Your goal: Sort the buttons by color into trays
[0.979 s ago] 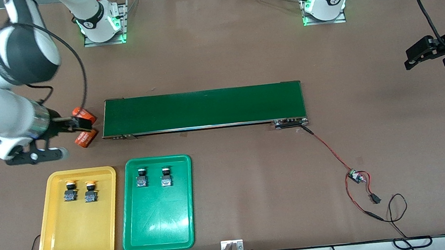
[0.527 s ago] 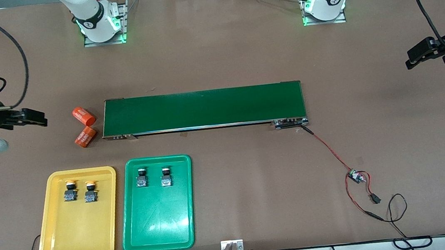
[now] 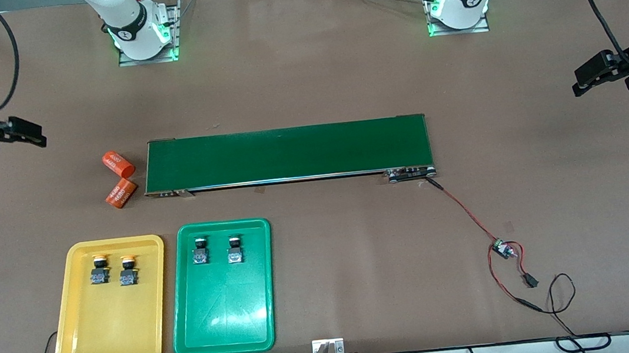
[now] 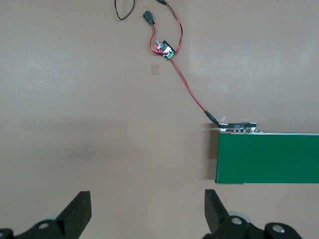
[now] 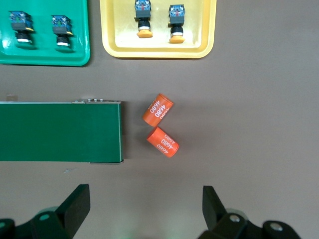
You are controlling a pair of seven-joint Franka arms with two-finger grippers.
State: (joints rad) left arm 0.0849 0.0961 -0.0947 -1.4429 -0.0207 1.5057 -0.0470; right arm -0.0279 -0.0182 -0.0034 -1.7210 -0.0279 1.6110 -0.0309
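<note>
Two yellow-capped buttons lie in the yellow tray. Two green-capped buttons lie in the green tray beside it. The right wrist view shows the yellow tray with its buttons and the green tray with its buttons. My right gripper is open and empty, up over bare table at the right arm's end. My left gripper is open and empty and waits over the left arm's end.
Two orange cylinders lie at the end of the long dark-green conveyor belt, farther from the front camera than the trays. A small circuit board with red wires lies toward the left arm's end.
My right gripper has drawn back from the orange cylinders toward the right arm's end of the table, open and empty. The cylinders and buttons stay put. The left arm has hardly moved.
</note>
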